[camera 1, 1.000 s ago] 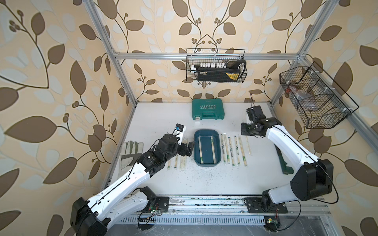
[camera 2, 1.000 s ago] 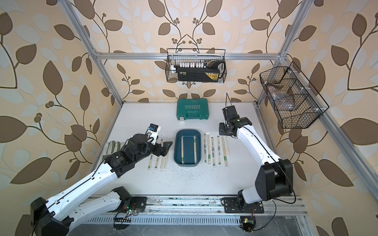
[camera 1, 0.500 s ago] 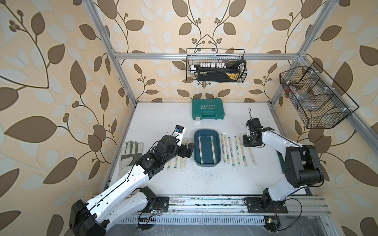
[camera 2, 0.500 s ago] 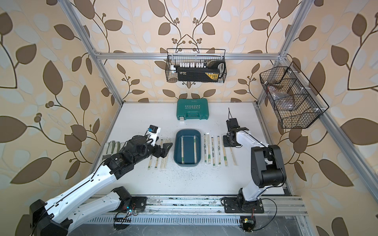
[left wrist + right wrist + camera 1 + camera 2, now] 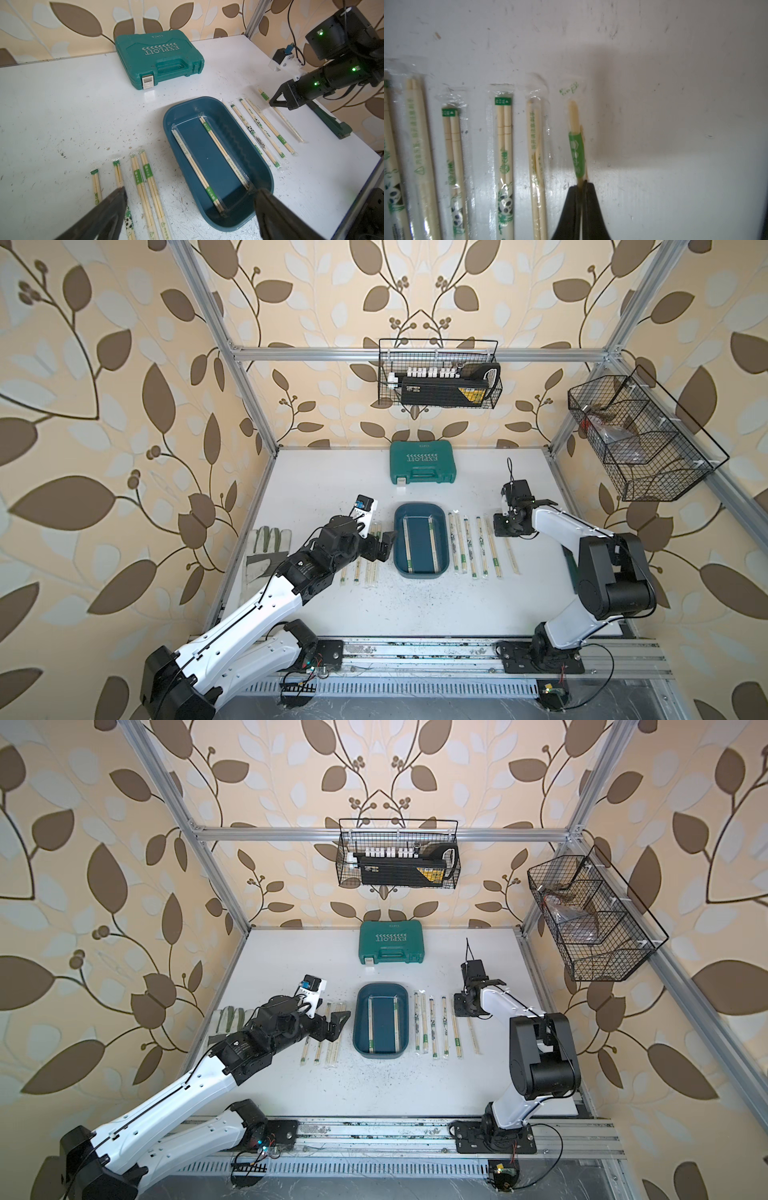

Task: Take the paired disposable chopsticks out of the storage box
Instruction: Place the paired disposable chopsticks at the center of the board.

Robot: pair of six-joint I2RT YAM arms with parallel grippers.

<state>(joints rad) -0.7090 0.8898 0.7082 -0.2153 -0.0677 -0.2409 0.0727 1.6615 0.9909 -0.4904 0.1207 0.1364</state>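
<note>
Left wrist view: the left gripper point(image 5: 192, 190) is hovering with its jaws spread wide, just short of the storage box point(image 5: 245, 145). Two wrapped chopstick pairs point(image 5: 193, 164) are lying inside it, spaced apart on the floor. Descending here, a jaw is liable to be catching the rim and shoving the box. Beyond the box, the right gripper point(image 5: 581, 185) is pinching the outermost pair point(image 5: 576, 145) near its end. That pair is probably resting on the worktop point(image 5: 675, 83), where slack wrapper risks clinging on release and skewing the row.
</note>
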